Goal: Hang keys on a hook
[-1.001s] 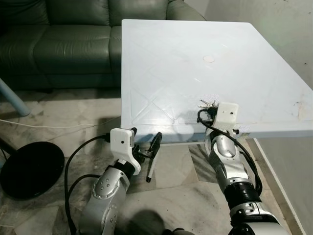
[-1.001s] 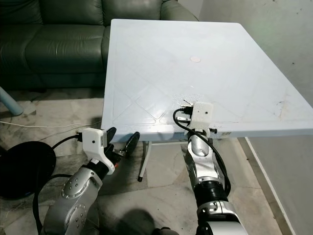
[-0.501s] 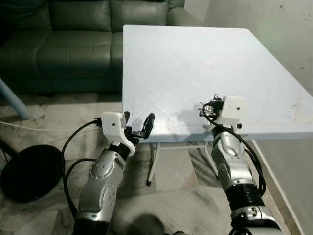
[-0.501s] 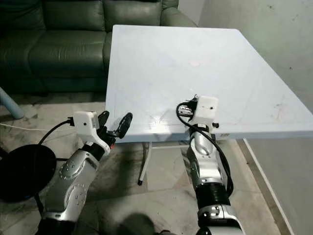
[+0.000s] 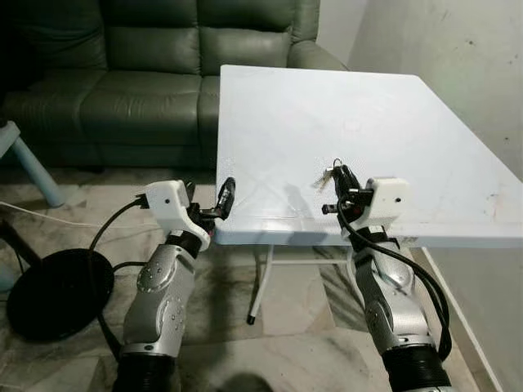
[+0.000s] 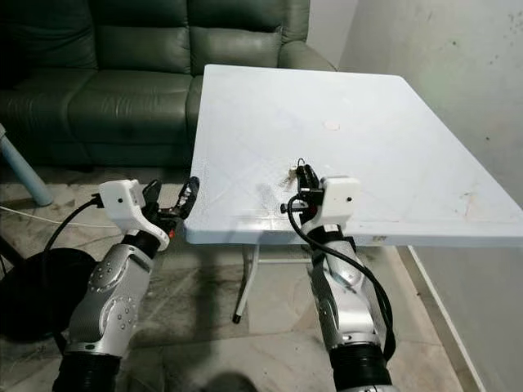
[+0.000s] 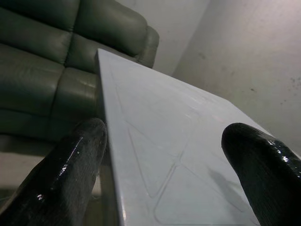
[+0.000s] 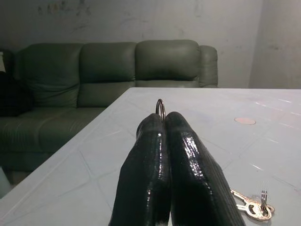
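Both hands near the table [image 5: 458, 163] front edge: right hand [image 5: 338, 181] pinches keys [image 5: 328, 173], left hand [image 5: 219, 200] wide.

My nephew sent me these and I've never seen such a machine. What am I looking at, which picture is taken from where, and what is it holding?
This is a humanoid robot with two silver arms, each ending in two long black fingers. The two wide pictures come from cameras in its head, looking down at a white table in front of a green sofa. The other two come from cameras on its wrists, looking along the fingers. The right gripper is shut on a key ring above the table. A few keys show beside it; I cannot tell whether they dangle or lie on the table. The left gripper is open and holds nothing, by the table's near corner.
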Robot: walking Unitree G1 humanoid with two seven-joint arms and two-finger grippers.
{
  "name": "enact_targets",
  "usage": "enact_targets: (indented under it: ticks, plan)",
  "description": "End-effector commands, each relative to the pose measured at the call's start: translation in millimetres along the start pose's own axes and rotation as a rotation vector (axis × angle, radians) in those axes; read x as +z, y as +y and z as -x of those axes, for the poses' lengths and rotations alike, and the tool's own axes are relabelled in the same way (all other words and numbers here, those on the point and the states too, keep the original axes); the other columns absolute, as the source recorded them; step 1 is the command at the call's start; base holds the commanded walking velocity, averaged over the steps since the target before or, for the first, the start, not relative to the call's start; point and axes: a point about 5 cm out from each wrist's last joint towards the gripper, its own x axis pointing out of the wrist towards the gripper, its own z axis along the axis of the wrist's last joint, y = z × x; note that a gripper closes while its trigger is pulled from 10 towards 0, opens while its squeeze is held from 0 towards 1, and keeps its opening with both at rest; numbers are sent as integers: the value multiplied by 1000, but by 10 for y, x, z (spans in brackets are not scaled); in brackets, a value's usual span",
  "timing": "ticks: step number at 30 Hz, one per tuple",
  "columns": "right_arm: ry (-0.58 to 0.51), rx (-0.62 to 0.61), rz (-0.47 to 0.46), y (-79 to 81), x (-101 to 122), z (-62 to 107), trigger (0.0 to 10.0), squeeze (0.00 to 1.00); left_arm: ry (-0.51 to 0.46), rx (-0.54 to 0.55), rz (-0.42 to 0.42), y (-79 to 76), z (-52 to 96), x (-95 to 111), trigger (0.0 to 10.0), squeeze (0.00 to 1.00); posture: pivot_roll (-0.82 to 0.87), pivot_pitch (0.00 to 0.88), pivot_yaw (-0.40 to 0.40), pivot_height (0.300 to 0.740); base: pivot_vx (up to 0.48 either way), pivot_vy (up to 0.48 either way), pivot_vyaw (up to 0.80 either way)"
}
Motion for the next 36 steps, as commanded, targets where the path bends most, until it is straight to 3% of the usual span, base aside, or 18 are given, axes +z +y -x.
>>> enact_targets:
  ticks: [1,7,15,21,27,36]
  plan:
    - [1,7,19,-60,49,16,10000,0,1,2,-8,8,-25,-8,10000,0,47,12,-88,732,0,0,0]
    - [89,6,100,-106,-40,39,10000,0,5,-25,-30,-16,-70,-16,10000,0,45,29,-95,732,0,0,0]
    - [120,44,119,-103,-64,27,10000,0,-4,-37,-31,-53,-129,36,10000,0,59,68,-75,732,0,0,-779]
    - [135,52,110,-43,-97,34,10000,0,-13,-9,-42,-31,-78,56,10000,0,81,86,-72,732,0,0,-777]
    - [161,57,104,27,-152,109,10000,0,-10,65,-32,107,63,35,10000,0,81,119,-79,732,0,0,-780]
    - [166,15,122,-76,-108,164,10000,0,-4,107,-21,196,75,13,10000,0,36,104,-83,732,0,0,-780]
